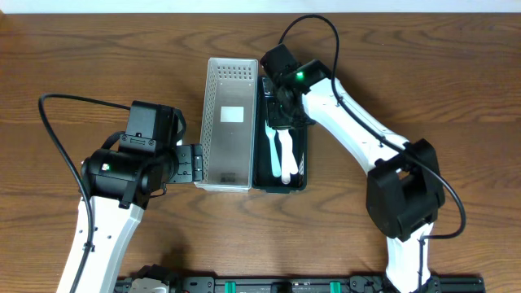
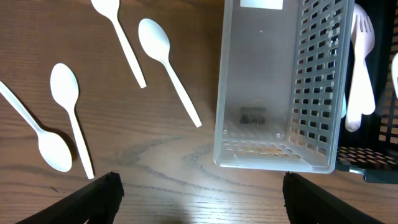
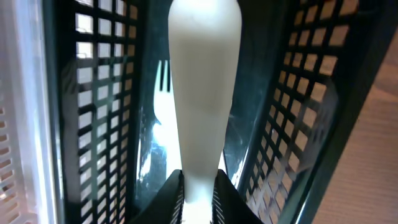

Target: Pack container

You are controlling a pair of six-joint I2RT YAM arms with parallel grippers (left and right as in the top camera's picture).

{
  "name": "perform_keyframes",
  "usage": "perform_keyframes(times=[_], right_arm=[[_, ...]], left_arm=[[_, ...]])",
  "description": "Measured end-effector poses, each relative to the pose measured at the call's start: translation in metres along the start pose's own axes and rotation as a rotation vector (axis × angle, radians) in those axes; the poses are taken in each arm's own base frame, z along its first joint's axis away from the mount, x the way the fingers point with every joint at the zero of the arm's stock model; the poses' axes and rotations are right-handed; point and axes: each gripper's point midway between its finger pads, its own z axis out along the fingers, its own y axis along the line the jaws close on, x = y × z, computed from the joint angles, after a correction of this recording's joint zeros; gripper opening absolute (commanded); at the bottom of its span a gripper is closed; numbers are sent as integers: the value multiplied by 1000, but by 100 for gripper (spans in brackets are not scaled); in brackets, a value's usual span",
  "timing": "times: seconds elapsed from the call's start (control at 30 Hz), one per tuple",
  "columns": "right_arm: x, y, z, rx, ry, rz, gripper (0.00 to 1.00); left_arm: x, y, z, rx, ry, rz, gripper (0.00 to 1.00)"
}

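— Which way does the white utensil [image 3: 205, 93] point?

— Straight out from the right gripper [image 3: 199, 186]. Its long axis runs along the length of the black basket [image 3: 311, 93], with the broad part far from the fingers.

— And the jaws?

— Clamped on its narrow end. The rest of it hangs over the basket's inside, above a fork [image 3: 163, 93] lying on the bottom.

— The other arm?

— The left gripper [image 2: 202, 186] has its jaws wide apart and holds nothing. It sits at the left side of the clear basket [image 2: 273, 93], toward its near end. Several spoons [image 2: 65, 112] lie on the table [image 2: 186, 180] beside it.
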Motion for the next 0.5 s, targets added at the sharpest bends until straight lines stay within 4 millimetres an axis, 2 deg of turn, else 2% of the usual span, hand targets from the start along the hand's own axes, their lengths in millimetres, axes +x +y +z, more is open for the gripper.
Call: perform_keyframes(times=[0.07,0.1,0.2,0.23,0.3,0.4,0.5], right_arm=[[-2,1,-1,-6,-10,-3,23],[-2,2,-2,-7,-10,-9,28],[-4,1,-10,-3,-7,-31,55],[-9,3,-18,-9,-17,-45,61],[-23,7,-37,-30,-58,-68,64],[-48,4,-84,-61,-148,-78,64],[-64,-17,-126,-64,-220,-42,63]], left_arm=[[0,0,0,0,0,0,85],[0,0,0,0,0,0,85],[0,0,0,0,-2,0,85],[-1,0,0,1,-4,0,85],[-2,0,-1,2,-10,0,85],[-5,-1,-3,7,-30,-1,85],[-10,0,-5,4,-57,-2,86]])
